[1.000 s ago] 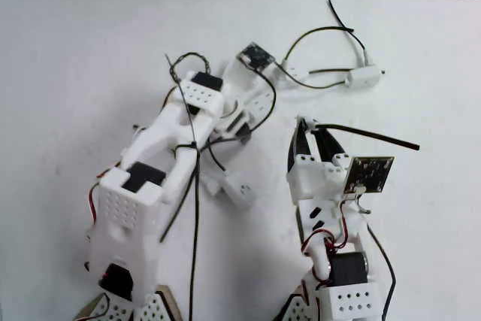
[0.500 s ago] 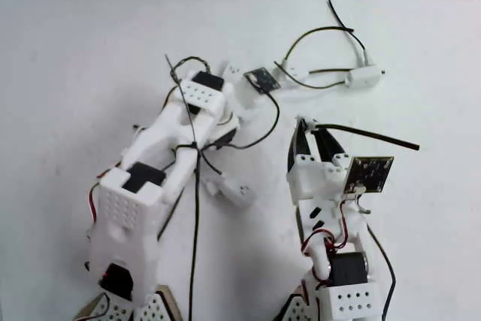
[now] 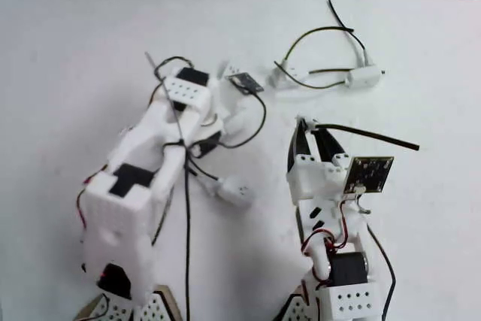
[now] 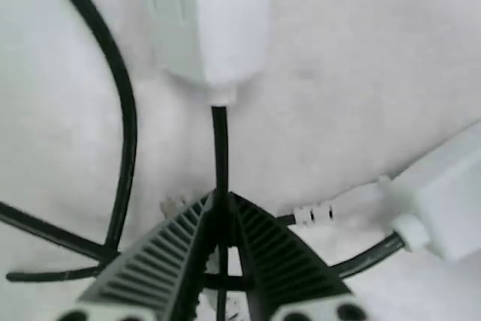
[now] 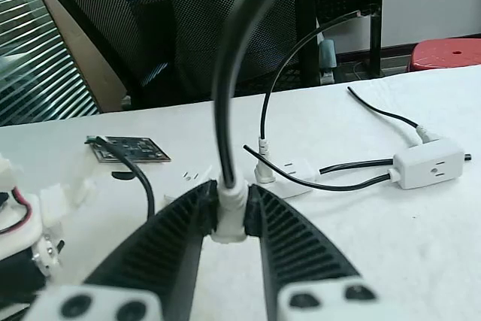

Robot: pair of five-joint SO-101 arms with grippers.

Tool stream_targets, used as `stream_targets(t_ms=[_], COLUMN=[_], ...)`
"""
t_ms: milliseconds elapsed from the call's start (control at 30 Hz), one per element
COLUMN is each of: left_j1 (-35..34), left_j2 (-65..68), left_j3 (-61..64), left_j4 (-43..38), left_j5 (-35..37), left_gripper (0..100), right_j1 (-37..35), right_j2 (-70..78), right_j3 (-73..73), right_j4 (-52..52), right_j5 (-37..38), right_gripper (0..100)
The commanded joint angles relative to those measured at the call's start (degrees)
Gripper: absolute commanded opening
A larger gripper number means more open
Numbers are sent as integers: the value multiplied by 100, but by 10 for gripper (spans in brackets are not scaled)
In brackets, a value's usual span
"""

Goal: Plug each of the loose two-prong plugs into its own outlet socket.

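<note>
Pinching a plug (image 5: 228, 222) in your right end effector (image 5: 229, 195) and a cord (image 4: 219, 144) in your left end effector (image 4: 219, 202), you seemingly have two outlets (image 5: 430, 167) filled.

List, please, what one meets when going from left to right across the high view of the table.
left arm → small white connector block → right gripper → white outlet socket → free end of the black cable
</note>
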Motion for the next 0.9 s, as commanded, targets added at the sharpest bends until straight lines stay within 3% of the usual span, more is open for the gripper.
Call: stream_targets(t_ms=[0,133,233,400,667,867], left_j1=[-75,-48,-92,-189,-365,-743], left_j2=[-1086,-1754,-2088,-2580,-3284,-4084], left_j3=[897,1916,2215,2303,2321,2796], left_j4=[-448,-1204,-1310,-1301,-1116,-1240], left_j5=[-26,18,53,747,985,1345], left_gripper=[22,43,147,283,286,286], right_j1=[31,31,31,31,31,-497], right_j2=[-22,-22,-13,-13,-4,127], right_j3=[-316,-316,-308,-308,-308,-615], right_j4=[-101,-101,-92,-84,-75,497], right_j5=[-18,-18,-18,-18,44,738], right_gripper=[17,17,17,17,17,17])
